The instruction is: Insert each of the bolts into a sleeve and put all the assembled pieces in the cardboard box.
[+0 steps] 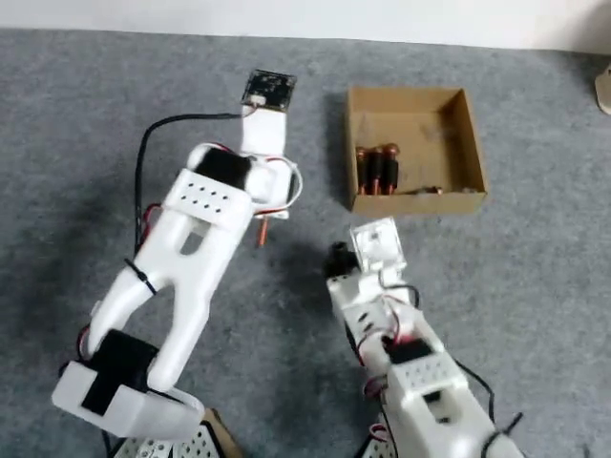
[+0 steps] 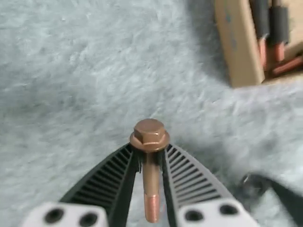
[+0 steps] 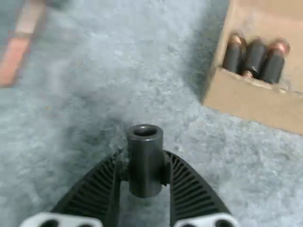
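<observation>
Copper bolt (image 2: 149,135) sits clamped between the left gripper's (image 2: 150,158) ribbed fingers. Its hexagonal head is just past the fingertips and its shank runs back between them toward the wrist. The right gripper (image 3: 144,165) pinches a black sleeve (image 3: 145,151) the same way, with the open bore facing away from the wrist. The cardboard box (image 1: 420,202) stands ahead of the right gripper and to its right, apart from both grippers. Three assembled pieces (image 3: 255,56) lie side by side inside the box, near the wall closest to the left gripper. Grey carpet (image 1: 76,143) lies beneath both grippers.
</observation>
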You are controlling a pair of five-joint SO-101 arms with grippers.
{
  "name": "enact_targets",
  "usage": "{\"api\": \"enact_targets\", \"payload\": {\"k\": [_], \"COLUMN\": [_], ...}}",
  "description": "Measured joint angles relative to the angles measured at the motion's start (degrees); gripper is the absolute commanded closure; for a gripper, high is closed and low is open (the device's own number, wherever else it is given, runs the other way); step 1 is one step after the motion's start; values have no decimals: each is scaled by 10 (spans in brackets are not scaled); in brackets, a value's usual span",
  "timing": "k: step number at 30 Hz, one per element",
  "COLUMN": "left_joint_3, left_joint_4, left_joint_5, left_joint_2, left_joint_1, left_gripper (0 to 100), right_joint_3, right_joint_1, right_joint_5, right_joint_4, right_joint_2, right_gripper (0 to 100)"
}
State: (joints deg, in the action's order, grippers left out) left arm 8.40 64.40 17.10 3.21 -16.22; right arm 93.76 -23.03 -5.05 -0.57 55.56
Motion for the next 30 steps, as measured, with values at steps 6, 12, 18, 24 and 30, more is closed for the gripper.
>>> {"api": "enact_targets", "payload": {"k": [6,12,18,24,30], "left_joint_3": [12,67,162,359,581], "left_joint_4": [-86,-187,-282,-462,-724], "left_joint_5": [72,93,171,181,182], "left_joint_2": [0,6,108,298,425], "left_joint_1": [4,2,3,-15,-47], "left_gripper": [996,996,996,996,996], "right_joint_3": [22,23,23,23,23], "right_joint_1": [-3,-3,-3,-3,-3], "right_joint_5": [-35,-39,-39,-42,-44], "right_joint_4": [55,214,277,278,278], "right_joint_2": [229,391,444,447,447], "right_gripper": [993,993,993,993,993]}}
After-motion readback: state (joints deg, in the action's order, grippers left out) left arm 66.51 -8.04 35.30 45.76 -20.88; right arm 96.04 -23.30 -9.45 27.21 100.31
